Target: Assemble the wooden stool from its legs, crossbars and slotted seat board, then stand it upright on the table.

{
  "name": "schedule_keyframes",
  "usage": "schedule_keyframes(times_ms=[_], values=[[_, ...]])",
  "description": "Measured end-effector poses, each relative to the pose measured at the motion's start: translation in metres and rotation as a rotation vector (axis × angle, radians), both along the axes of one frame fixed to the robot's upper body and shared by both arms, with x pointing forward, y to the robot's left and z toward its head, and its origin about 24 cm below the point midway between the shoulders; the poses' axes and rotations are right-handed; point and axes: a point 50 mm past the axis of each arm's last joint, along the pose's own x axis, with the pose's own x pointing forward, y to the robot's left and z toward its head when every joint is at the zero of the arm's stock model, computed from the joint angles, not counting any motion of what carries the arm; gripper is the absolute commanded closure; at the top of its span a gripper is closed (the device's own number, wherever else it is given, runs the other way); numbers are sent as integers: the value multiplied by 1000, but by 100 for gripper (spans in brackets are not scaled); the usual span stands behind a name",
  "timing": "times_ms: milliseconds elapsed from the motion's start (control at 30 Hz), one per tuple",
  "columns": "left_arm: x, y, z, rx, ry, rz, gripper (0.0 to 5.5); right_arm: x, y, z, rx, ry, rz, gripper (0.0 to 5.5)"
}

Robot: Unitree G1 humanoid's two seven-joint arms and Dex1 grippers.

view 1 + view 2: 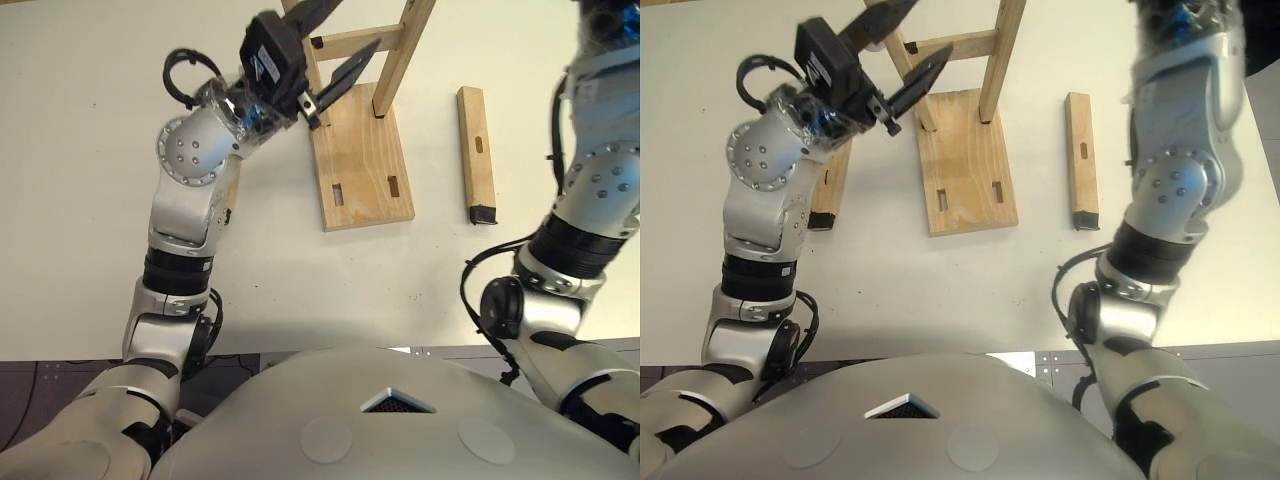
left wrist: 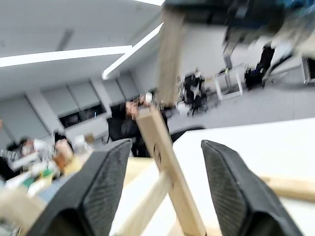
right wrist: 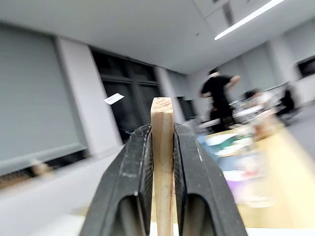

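The slotted seat board (image 1: 362, 170) lies flat on the white table. Two legs stand in it, a left leg (image 1: 312, 62) and a right leg (image 1: 402, 55), joined by a crossbar (image 1: 352, 42). My left gripper (image 1: 352, 22) is open, its fingers near the left leg (image 2: 167, 162) without touching it. In the right wrist view my right gripper (image 3: 162, 130) is shut on a wooden crossbar (image 3: 162, 147). The right arm (image 1: 600, 60) rises past the top edge. A loose leg (image 1: 476, 155) lies to the right of the board.
Another loose wooden piece (image 1: 830, 185) lies on the table under my left arm, left of the board. Two vacant slots (image 1: 365, 188) show at the board's near end. The near table edge (image 1: 300, 352) runs in front of me.
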Motion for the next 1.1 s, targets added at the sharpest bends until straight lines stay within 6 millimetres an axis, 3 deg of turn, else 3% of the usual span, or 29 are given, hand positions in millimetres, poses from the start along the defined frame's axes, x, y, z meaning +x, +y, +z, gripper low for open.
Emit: schedule_keyframes(times_ms=[167, 200, 267, 333, 633, 933, 1100], values=[[16, 42, 5, -242, 89, 345, 250, -20, -24, -61, -233, 152, -159, 511], [20, 59, 0, -295, 124, 458, 250, -24, -26, -81, -284, 197, -191, 511], [23, 75, -14, -355, 212, 561, 250, -29, -29, -107, -335, 262, -226, 511], [22, 78, -25, -380, 267, 589, 250, -31, -28, -117, -331, 270, -262, 511], [23, 84, -39, -411, 342, 623, 250, -35, -27, -142, -310, 331, -278, 511], [23, 85, -41, -410, 350, 631, 250, -40, -25, -151, -288, 329, -358, 511], [22, 86, -43, -408, 355, 635, 250, -41, -36, -152, -279, 315, -429, 511]])
